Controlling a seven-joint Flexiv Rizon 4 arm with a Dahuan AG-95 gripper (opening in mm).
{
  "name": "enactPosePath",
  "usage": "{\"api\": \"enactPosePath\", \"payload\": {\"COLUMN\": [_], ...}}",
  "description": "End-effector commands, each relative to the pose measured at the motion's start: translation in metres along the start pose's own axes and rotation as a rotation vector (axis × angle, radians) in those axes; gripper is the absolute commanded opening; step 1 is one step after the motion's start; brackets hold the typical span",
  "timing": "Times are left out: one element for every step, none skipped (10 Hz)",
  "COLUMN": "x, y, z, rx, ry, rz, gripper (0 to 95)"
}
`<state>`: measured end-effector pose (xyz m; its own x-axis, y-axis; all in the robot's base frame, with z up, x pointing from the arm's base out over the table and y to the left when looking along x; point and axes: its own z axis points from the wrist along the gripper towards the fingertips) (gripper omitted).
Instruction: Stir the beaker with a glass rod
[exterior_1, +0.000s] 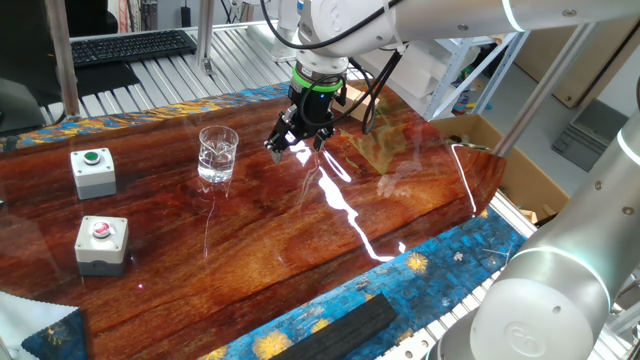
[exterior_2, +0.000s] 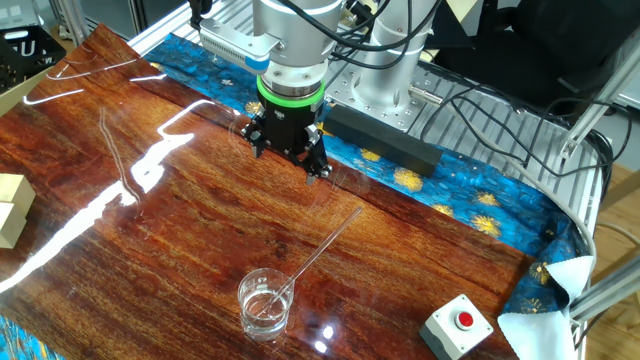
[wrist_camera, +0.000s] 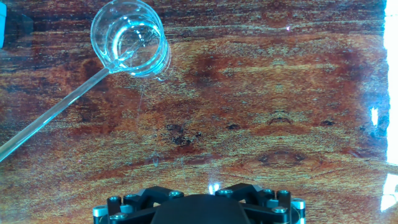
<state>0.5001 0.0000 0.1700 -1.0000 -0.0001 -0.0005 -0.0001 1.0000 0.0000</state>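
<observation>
One glossy wooden table (exterior_1: 260, 250), glare-streaked.

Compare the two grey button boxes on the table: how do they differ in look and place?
The box with the green button sits farther back on the table, nearer the beaker. The box with the red button sits closer to the front edge. They differ in button colour. Both are small grey boxes with one round button on top, standing upright.
</observation>
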Motion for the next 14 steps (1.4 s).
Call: {"api": "enactPosePath", "payload": {"x": [0.0001, 0.0001, 0.0001, 0.0001, 0.0001, 0.0001, 0.0001, 0.0001, 0.0001, 0.0002, 0.0002, 0.0004, 0.0007, 0.0017], "y": [0.0, 0.0, 0.0, 0.0, 0.0, 0.0, 0.0, 0.0, 0.0001, 0.0003, 0.0005, 0.0013, 0.0027, 0.0069], "z": [0.0, 0.0, 0.0, 0.0, 0.0, 0.0, 0.0, 0.0, 0.0, -0.0001, -0.0002, -0.0006, -0.0013, -0.0035], "rx": [0.0, -0.026, -0.026, -0.026, -0.026, -0.027, -0.027, -0.027, -0.027, -0.027, -0.03, -0.034, -0.04, -0.041], "ry": [0.0, 0.05, 0.05, 0.05, 0.05, 0.051, 0.051, 0.05, 0.05, 0.05, 0.051, 0.052, 0.053, 0.056], "rz": [0.0, 0.186, 0.186, 0.187, 0.186, 0.187, 0.186, 0.186, 0.185, 0.183, 0.186, 0.196, 0.207, 0.222], "gripper": [95.0, 0.0, 0.0, 0.0, 0.0, 0.0, 0.0, 0.0, 0.0, 0.0, 0.0, 0.0, 0.0, 0.0]}}
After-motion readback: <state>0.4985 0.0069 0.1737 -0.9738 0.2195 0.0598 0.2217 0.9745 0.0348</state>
